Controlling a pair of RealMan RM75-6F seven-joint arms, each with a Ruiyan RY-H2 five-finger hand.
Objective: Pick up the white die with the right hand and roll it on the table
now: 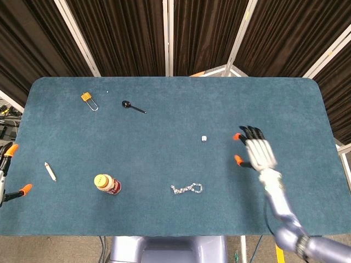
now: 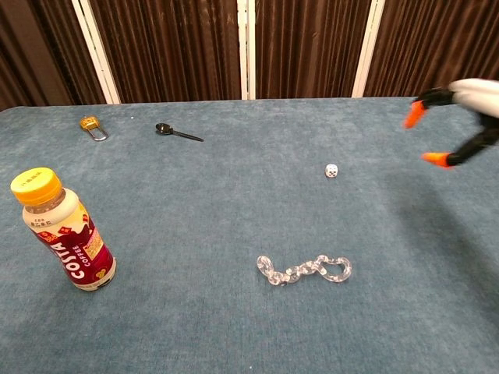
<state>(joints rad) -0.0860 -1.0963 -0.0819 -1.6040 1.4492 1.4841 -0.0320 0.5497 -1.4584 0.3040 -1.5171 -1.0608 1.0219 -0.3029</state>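
The small white die (image 1: 204,139) (image 2: 331,171) lies on the blue table (image 1: 164,126), a little right of centre. My right hand (image 1: 258,150) (image 2: 460,117) hovers above the table to the right of the die, fingers spread, nothing in it, not touching the die. At the left table edge only the orange-tipped fingers of my left hand (image 1: 6,172) show, spread apart and holding nothing.
A clear plastic chain (image 1: 186,189) (image 2: 304,269) lies in front of the die. A coffee bottle (image 1: 107,184) (image 2: 64,231) stands front left. A pencil stub (image 1: 50,171), a yellow padlock (image 1: 88,98) (image 2: 92,126) and a black spoon (image 1: 133,106) (image 2: 178,132) lie further left and back.
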